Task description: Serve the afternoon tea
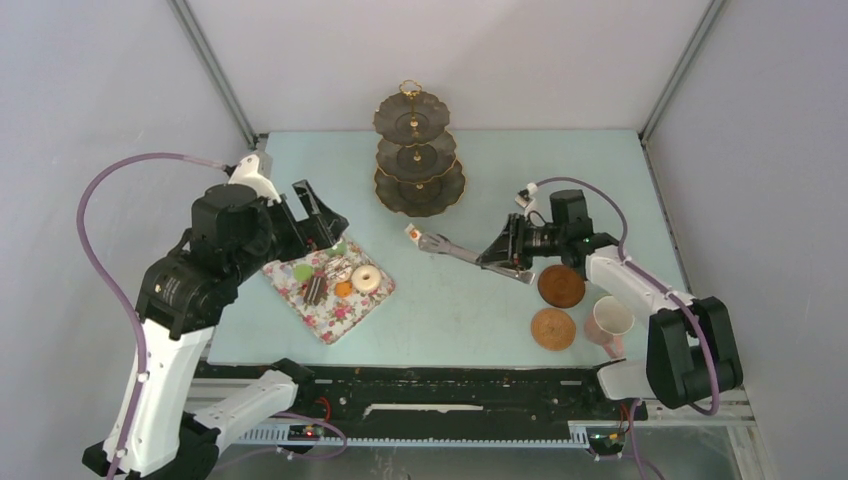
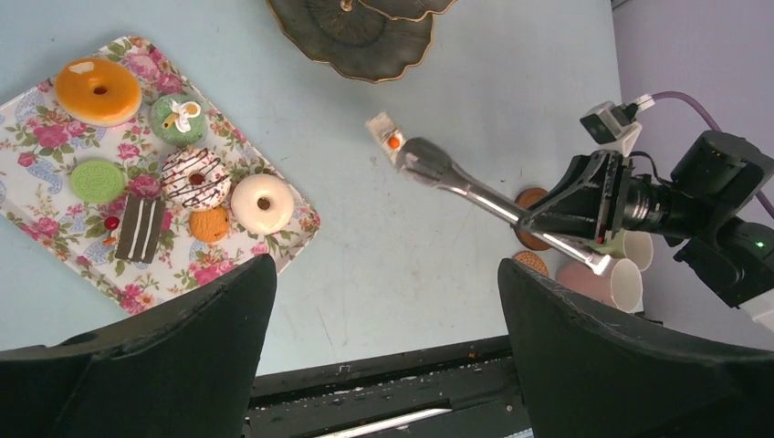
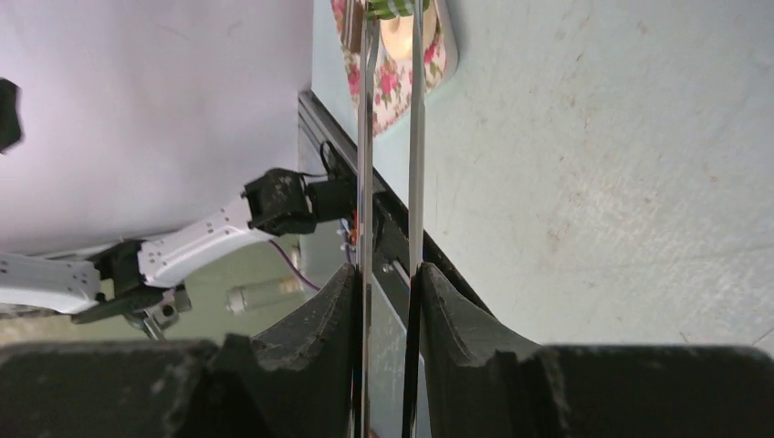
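item: long grey tongs point(image 2: 475, 192), held by the right gripper point(image 3: 388, 274), whose fingers press on both blades near the handle end; blades drawn close and parallel, a narrow gap between them along their length. at the tips: one small white piece with an orange spot point(image 2: 387, 134), seemingly pinched there, over the pale blue table point(image 1: 450, 300) between the floral-print tray point(image 2: 41, 146) and the lowest tier of the dark three-tier stand point(image 1: 419, 150); cannot tell whether it touches the table. tray, left of centre, holds: orange doughnut point(image 2: 98, 89); green cake with a white topping point(image 2: 178, 119); flat green round point(image 2: 97, 181); white doughnut with dark stripes point(image 2: 196, 178); cream doughnut point(image 2: 263, 203); small orange biscuit point(image 2: 210, 224); chocolate piece with white stripes point(image 2: 141, 228). all tiers of the stand bare. right side of table: two round brown coasters point(image 1: 561, 286), one nearer the arm bases than the other, slightly apart; pink cup point(image 1: 609, 320) just beside the nearer coaster; a pale cup point(image 2: 634, 248) partly hidden behind the right arm. left gripper point(image 2: 385, 274): fingers spread wide, nothing between them, above the near edge of the tray, well apart from the tongs.
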Controlling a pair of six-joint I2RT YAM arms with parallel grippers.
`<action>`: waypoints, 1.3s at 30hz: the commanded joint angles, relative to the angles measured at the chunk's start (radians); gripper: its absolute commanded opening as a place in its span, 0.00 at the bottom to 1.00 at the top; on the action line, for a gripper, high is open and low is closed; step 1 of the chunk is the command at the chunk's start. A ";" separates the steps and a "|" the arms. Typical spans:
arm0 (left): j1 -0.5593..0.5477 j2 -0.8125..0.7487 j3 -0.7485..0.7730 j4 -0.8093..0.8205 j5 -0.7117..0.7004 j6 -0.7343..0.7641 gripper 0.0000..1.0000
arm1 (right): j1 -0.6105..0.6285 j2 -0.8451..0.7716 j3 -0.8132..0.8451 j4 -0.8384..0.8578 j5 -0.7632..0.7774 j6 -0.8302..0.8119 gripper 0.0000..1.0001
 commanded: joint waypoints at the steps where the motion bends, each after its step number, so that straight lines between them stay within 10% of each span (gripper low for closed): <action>1: 0.005 0.003 0.010 0.033 0.025 -0.012 0.98 | -0.088 0.026 0.006 0.129 -0.074 0.115 0.22; 39: 0.005 0.084 0.095 -0.012 0.052 0.106 0.98 | -0.205 0.442 0.341 0.249 -0.027 0.323 0.23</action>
